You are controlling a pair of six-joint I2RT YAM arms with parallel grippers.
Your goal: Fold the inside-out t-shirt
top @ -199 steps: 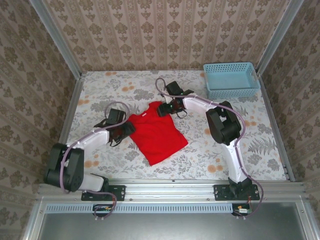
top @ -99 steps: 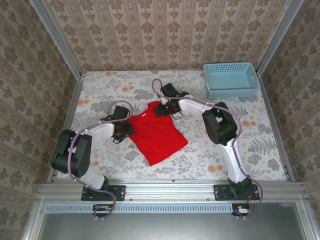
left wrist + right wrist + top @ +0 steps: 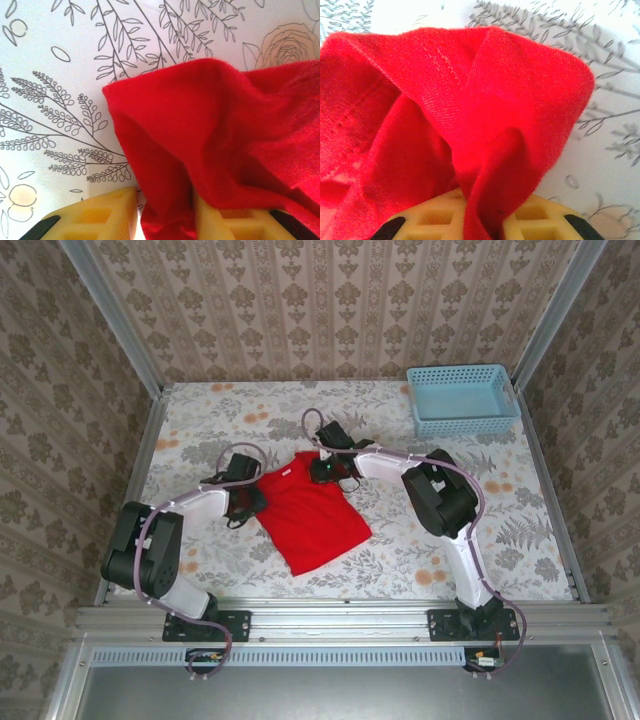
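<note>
The inside-out t-shirt [image 3: 312, 512] lies spread, bright red, on the floral table at centre. My left gripper [image 3: 254, 498] sits low at its left edge. In the left wrist view a thick fold of the t-shirt [image 3: 225, 135] fills the space between the yellow fingers [image 3: 100, 215] of the left gripper [image 3: 164, 220]. My right gripper [image 3: 323, 468] is at the shirt's far edge. In the right wrist view the right gripper [image 3: 485, 220] is closing on a bunched ridge of the t-shirt [image 3: 445, 95], whose seam stitching shows.
A light-blue basket [image 3: 462, 400] stands at the back right corner. Patterned walls close in the table on three sides. The metal rail [image 3: 330, 618] with both arm bases runs along the near edge.
Both grippers have been closing onto the shirt's edges. The right gripper slid slightly left and nearer along the far edge, and the shirt's outline has drawn in a little.
</note>
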